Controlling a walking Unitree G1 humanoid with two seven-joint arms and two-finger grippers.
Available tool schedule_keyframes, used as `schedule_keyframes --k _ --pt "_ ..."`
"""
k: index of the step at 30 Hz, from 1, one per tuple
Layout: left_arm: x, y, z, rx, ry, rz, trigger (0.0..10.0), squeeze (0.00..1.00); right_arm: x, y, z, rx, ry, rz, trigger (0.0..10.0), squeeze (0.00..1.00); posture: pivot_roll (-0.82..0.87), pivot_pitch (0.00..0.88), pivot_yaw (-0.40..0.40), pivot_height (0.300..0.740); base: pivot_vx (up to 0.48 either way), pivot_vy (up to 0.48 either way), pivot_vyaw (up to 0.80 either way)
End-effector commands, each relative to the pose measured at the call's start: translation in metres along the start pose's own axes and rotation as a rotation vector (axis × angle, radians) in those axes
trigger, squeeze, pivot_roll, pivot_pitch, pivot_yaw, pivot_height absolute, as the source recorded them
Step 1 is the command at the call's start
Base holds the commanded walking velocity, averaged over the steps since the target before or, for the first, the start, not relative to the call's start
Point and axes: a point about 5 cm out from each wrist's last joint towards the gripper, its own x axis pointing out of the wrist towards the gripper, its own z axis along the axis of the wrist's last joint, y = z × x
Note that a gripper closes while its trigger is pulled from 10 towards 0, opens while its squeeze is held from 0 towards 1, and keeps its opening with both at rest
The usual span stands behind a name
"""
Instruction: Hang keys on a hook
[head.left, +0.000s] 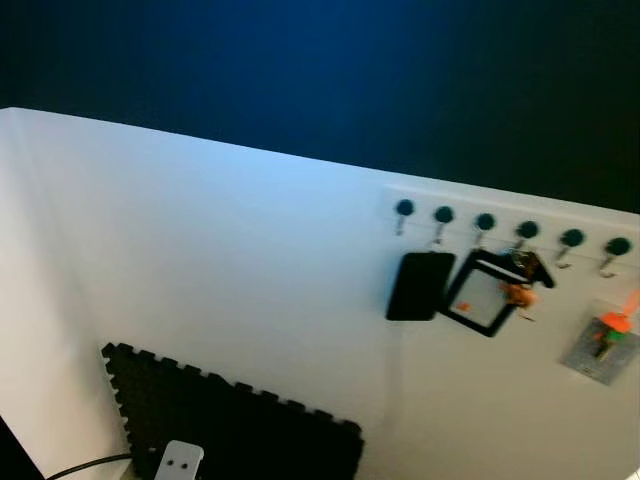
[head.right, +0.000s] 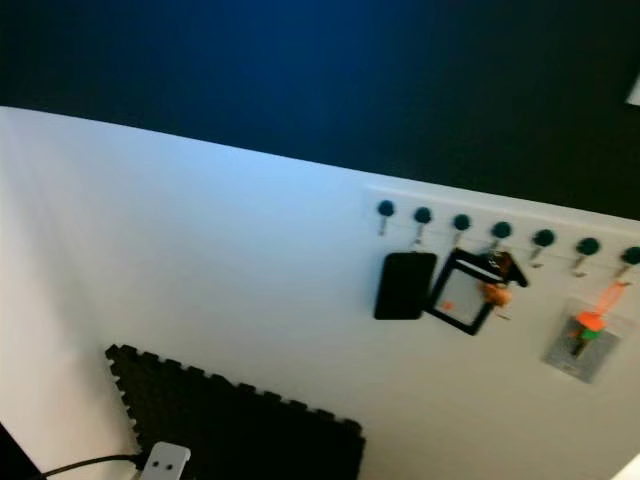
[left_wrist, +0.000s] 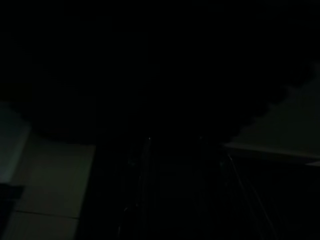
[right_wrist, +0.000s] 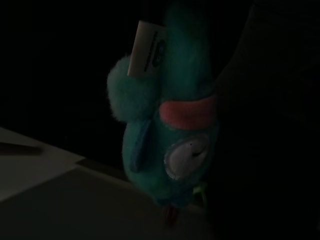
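A white rail of hooks (head.left: 510, 226) with dark green knobs runs along the white wall at the right of the eye views. The leftmost hook (head.left: 403, 212) is bare, and so is another hook (head.left: 570, 243) further right. In the right wrist view a teal plush keychain (right_wrist: 170, 130) with a white tag (right_wrist: 146, 50) and a pink band hangs close before the camera, held up off the floor in the dark. No keys can be made out there. The left wrist view is almost black.
On the rail hang a black card holder (head.left: 420, 285), a black-framed badge (head.left: 483, 297) with an orange charm (head.left: 518, 293), and a grey tag with orange and green bits (head.left: 603, 345). A black foam mat (head.left: 230, 425) and a white part of the robot's arm are low on the left.
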Motion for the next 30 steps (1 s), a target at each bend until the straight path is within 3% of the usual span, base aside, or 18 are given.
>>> schedule_keyframes --k 1,4,24,30 --pt "-0.0008 -0.0034 -0.0026 0.007 0.006 -0.015 10.0 0.0 -0.0026 -0.0059 -0.0037 -0.001 0.011 -0.019 10.0 0.0 0.04 0.065 -0.033 0.74 0.0 -0.472 0.0" --pt "-0.0012 -0.0024 -0.0019 0.009 -0.001 -0.006 10.0 0.0 -0.0028 -0.0058 -0.0042 -0.001 0.012 -0.019 10.0 0.0 0.04 0.067 -0.034 0.74 0.0 -0.435 0.0" --pt "-0.0016 -0.0003 -0.0028 0.054 0.013 0.014 10.0 0.0 -0.004 -0.0064 -0.0064 -0.009 0.016 -0.02 10.0 0.0 0.04 0.06 -0.034 0.74 0.0 0.0 0.0" --pt "-0.0026 -0.0029 -0.0043 0.089 0.018 -0.012 10.0 0.0 -0.0045 -0.0063 -0.0073 -0.009 0.016 -0.02 10.0 0.0 0.04 0.056 -0.03 0.74 0.0 -0.48 0.0"
